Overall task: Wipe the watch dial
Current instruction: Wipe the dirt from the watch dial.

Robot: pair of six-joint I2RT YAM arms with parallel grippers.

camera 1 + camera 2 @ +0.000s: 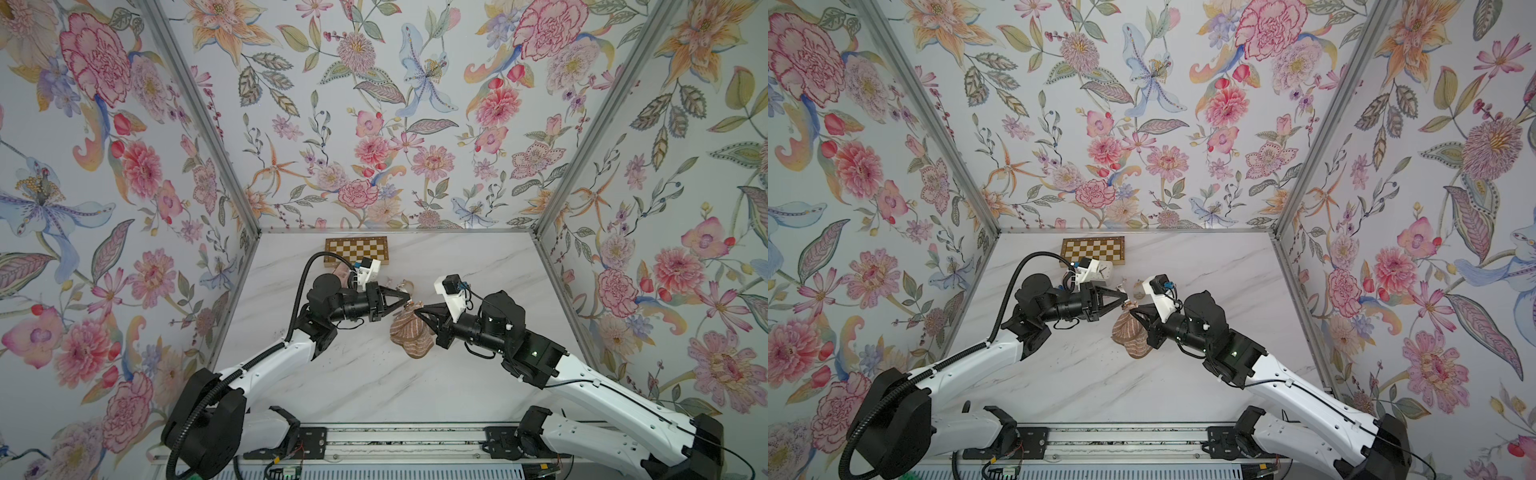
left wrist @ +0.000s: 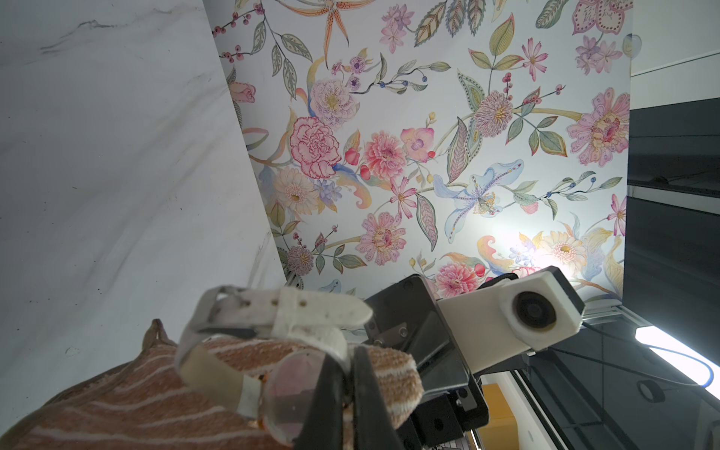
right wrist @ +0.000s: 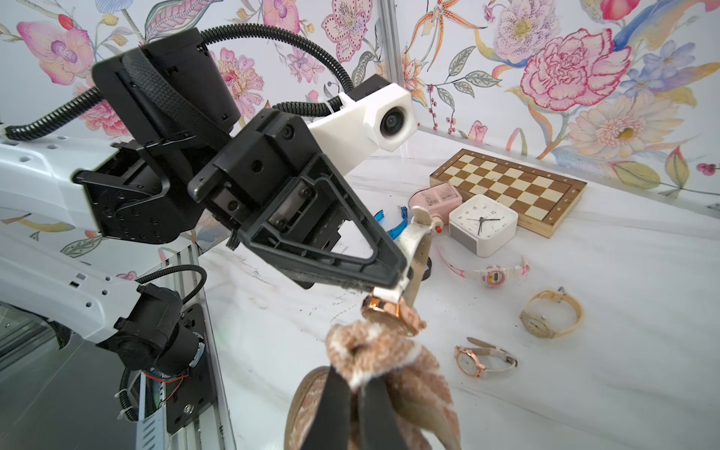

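At the near edge: a metal rail (image 1: 407, 436) carries both arm bases, with the marble table (image 1: 374, 386) beyond it.
Right gripper (image 3: 352, 383): jaws clenched on a bunch of the striped brown cloth (image 3: 389, 346); the rest of the cloth hangs below.
Left gripper (image 3: 401, 274): jaws clamped on the white strap (image 2: 311, 307) of the watch (image 3: 391, 313), right by its case.
Watch: rose-gold case, held above mid-table between the two gripper tips; the cloth's bunched top touches the case.
Dial (image 2: 290, 389): round glass face beside the left fingers, cloth behind it.
Farther on the table: a rose-gold watch (image 3: 473, 360), a cream watch (image 3: 545, 319) and a pink watch (image 3: 495, 274), lying apart.
Farthest: a white clock (image 3: 483, 226) just before the chessboard (image 3: 506, 187), by the back wall.
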